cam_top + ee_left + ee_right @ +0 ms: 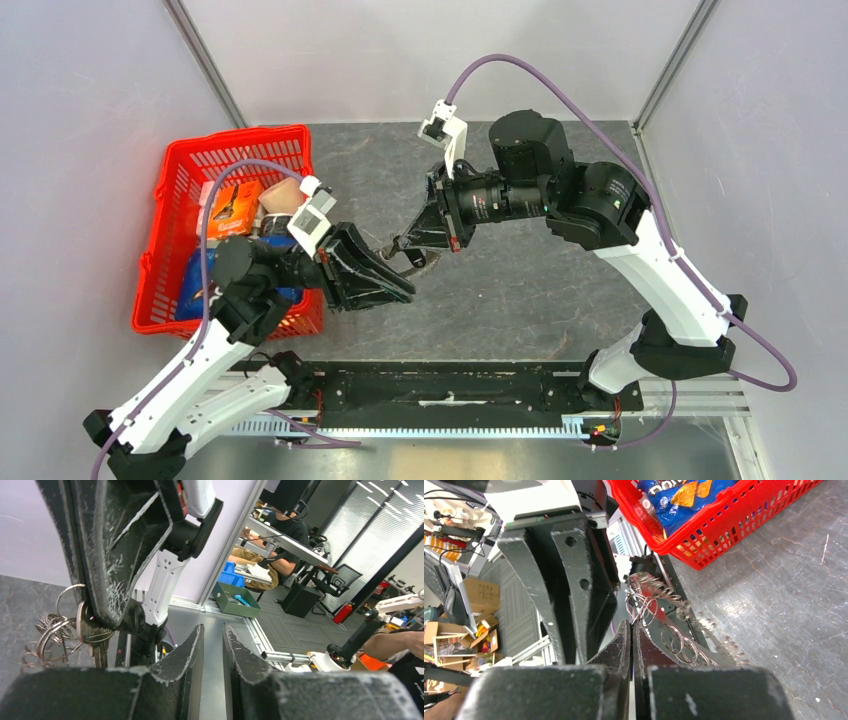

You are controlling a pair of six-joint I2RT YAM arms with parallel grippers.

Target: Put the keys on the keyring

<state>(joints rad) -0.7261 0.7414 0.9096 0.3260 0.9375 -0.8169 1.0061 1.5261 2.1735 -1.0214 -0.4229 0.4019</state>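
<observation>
My right gripper (pixel 398 244) (pixel 632 625) is shut on a thin wire ring of the keyring (pixel 649 597), a cluster of linked metal rings held above the table. The cluster shows in the top view (pixel 428 262) and in the left wrist view (pixel 52 630), hanging by the right gripper's fingers (pixel 115 555). One dull grey key (pixel 93 632) hangs with the rings; I cannot tell if it is the black-headed key. My left gripper (pixel 408 292) (pixel 213 630) is just beside and below the right one, slightly open and empty. Its fingers (pixel 569 580) stand left of the rings.
A red plastic basket (pixel 180 170) (pixel 704 550) with snack bags stands at the left of the grey table. A black rail (pixel 450 385) runs along the near edge between the arm bases.
</observation>
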